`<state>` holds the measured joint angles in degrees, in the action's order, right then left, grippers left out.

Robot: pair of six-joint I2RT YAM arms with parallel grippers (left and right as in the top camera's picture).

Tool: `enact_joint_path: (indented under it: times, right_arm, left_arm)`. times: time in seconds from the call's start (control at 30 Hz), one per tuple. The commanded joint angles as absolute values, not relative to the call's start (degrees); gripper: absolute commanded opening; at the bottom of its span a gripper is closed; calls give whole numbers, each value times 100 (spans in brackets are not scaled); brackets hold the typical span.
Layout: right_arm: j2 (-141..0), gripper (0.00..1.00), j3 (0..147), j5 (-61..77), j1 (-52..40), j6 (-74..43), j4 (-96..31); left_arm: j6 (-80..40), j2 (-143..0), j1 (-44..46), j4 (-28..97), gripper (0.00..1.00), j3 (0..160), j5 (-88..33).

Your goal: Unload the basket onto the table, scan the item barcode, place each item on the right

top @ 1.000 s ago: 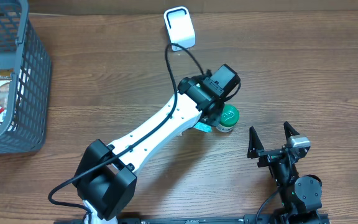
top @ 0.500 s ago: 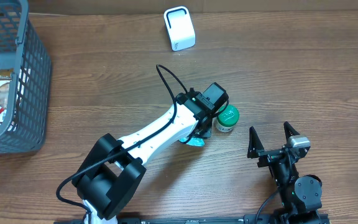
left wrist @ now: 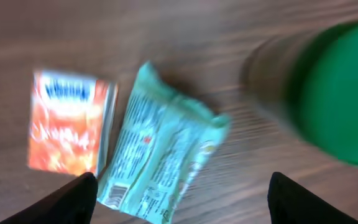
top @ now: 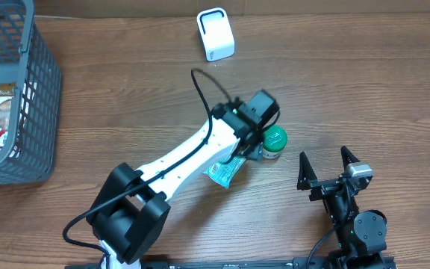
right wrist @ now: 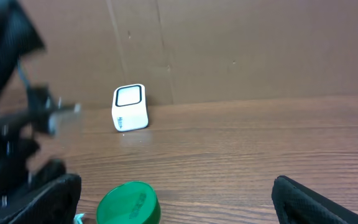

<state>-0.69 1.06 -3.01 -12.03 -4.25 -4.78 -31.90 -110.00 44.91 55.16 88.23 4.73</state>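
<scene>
A pale green packet [left wrist: 160,165] is seen lying flat on the counter [top: 125,90], well apart from the white scanner [top: 216,34]; no scan is under way. The left tool [left wrist: 182,199] is spread wide above it, empty; the right tool [top: 325,166] is wide too. An orange sachet [left wrist: 67,121] beside the packet is shown only from the left wrist.

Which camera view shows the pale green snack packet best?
The left wrist view: the pale green packet lies whole on the table, print up, though blurred. The overhead view shows only a part beside the left arm. The right wrist view shows almost nothing of it.
</scene>
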Motion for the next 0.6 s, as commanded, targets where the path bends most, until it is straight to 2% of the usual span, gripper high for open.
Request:
enact_joint_path:
  times: [0.0,0.03,0.07,0.17,0.27,0.57]
  right_arm:
    - [-16,100,49,-336,-1186,-412,-460]
    - [-16,100,49,-336,-1186,-410,-460]
    - [-16,100,49,-336,-1186,-412,-460]
    - [-16,100,49,-336,-1186,-410,-460]
    - [-16,100,49,-336,-1186,-412,-460]
    - [-16,100,49,-336,-1186,-410,-460]
  left_arm:
    - [-1870,-10884,4530,5577,84,9500,318]
    - [-1479,-10884,4541,5546,90,9618,196]
    - [-1094,-10884,4543,5496,91,9708,40]
    - [-266,-10888,4543,5135,89,9769,-552]
    - [49,-10982,4545,4925,87,9765,-805]
    - [475,-11712,4689,4687,90,9765,-821]
